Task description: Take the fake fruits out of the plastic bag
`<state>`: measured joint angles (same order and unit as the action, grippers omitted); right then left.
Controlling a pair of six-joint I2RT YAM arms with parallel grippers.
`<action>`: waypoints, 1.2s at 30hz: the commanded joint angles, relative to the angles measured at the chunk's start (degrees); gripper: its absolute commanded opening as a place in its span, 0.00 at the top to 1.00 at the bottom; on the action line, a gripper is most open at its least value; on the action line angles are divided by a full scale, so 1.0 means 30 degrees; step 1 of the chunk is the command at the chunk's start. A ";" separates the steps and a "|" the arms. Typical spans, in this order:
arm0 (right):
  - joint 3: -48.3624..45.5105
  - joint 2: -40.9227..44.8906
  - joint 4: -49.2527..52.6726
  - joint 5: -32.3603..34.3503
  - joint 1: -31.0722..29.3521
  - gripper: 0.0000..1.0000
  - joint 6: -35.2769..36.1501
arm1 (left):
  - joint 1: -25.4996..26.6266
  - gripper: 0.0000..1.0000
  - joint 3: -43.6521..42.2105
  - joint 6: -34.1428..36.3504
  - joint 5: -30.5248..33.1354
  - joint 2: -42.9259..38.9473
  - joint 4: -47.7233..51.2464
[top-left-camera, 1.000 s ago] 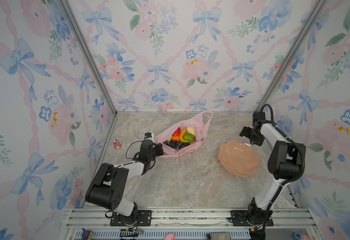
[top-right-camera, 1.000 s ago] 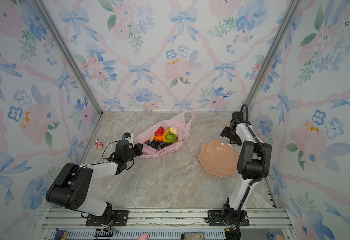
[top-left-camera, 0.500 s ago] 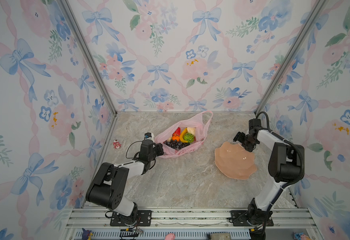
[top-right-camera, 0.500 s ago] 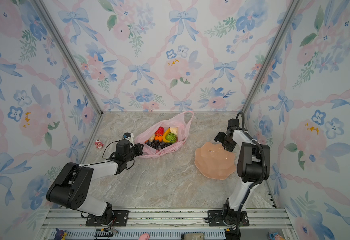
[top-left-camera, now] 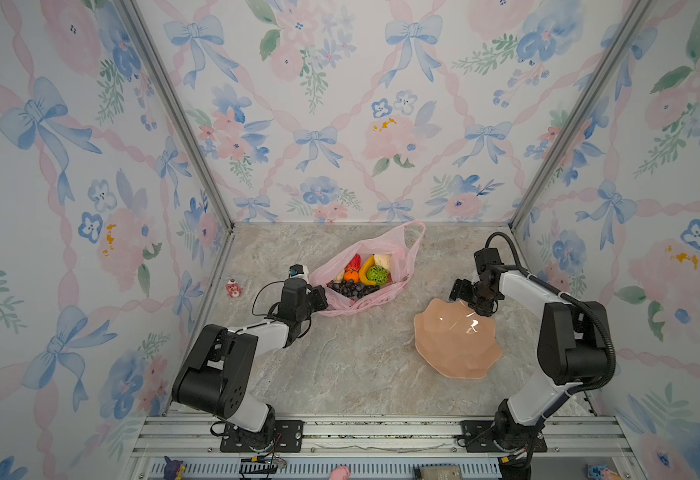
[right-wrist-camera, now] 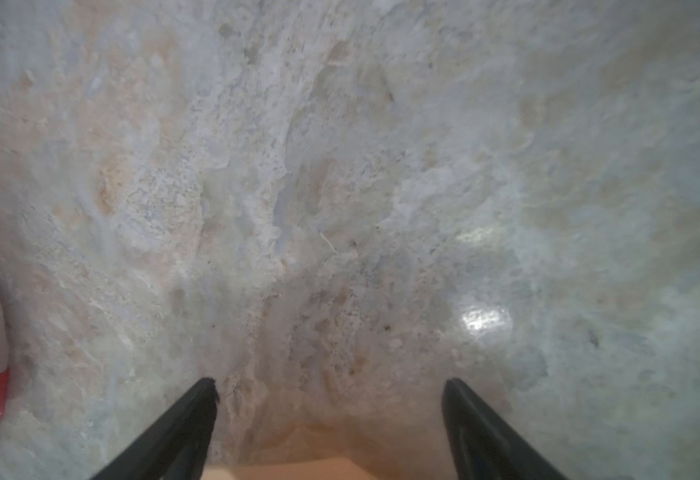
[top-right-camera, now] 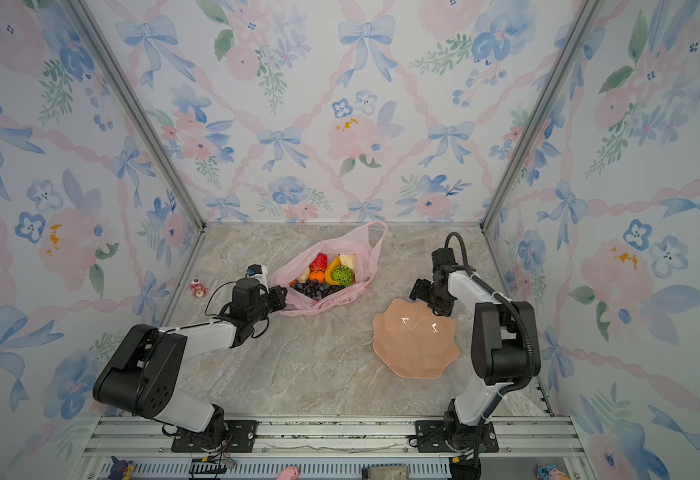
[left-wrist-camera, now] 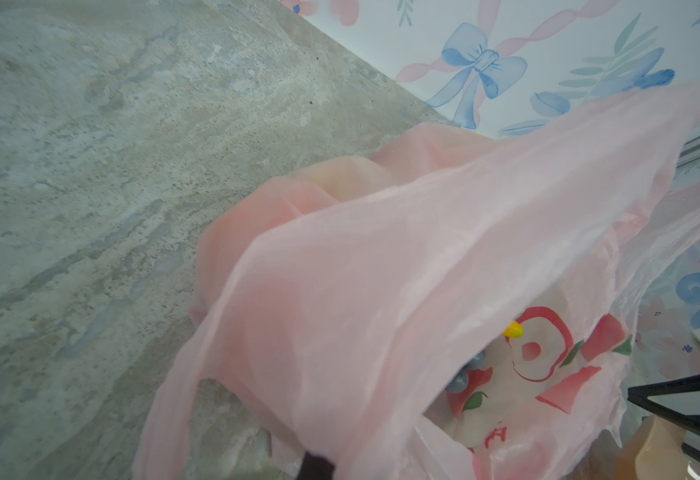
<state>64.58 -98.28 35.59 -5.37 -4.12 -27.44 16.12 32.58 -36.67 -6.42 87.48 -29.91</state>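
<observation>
The fruits (top-left-camera: 360, 275) lie heaped in the open bag (top-left-camera: 402, 255) toward the back of the table (top-left-camera: 340, 365). Our left gripper (top-left-camera: 319, 297) is the nearer one. It sits at the bag's near corner, jaws closed tight on the thin pink film. Our right gripper (top-left-camera: 471, 300) pushes the plate left and toward us by its far rim, jaws spread wide and empty. The fruits lie to its left across bare table, so we judge the reach falls to it.
</observation>
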 commanded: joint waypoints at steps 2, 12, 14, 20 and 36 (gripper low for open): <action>-0.0463 0.1037 0.1756 0.1394 -0.1343 0.13 0.0389 | 0.0076 1.00 0.0480 -0.0083 -0.0044 0.0040 0.0331; 0.1583 0.1604 0.2752 0.2137 -0.2548 0.12 0.1320 | 0.0069 1.00 0.0755 -0.0363 0.0117 -0.0018 0.0971; 0.2649 0.1637 0.2311 0.2114 -0.3178 0.12 0.1872 | 0.0058 1.00 0.0953 -0.0376 0.0108 -0.0010 0.1320; 0.6606 -0.0070 0.0809 0.3652 -0.6691 0.11 0.4478 | 0.0054 1.00 0.1603 -0.0288 0.0223 0.0031 0.2655; 1.6591 -0.9246 0.2125 0.5960 -0.8423 0.12 0.6801 | 0.0076 1.00 0.2559 0.0049 0.0606 -0.0157 0.4637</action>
<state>110.19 -123.98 39.24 9.21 -29.58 -9.04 16.12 39.24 -37.30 -5.76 87.48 -18.20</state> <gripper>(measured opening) 0.883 0.049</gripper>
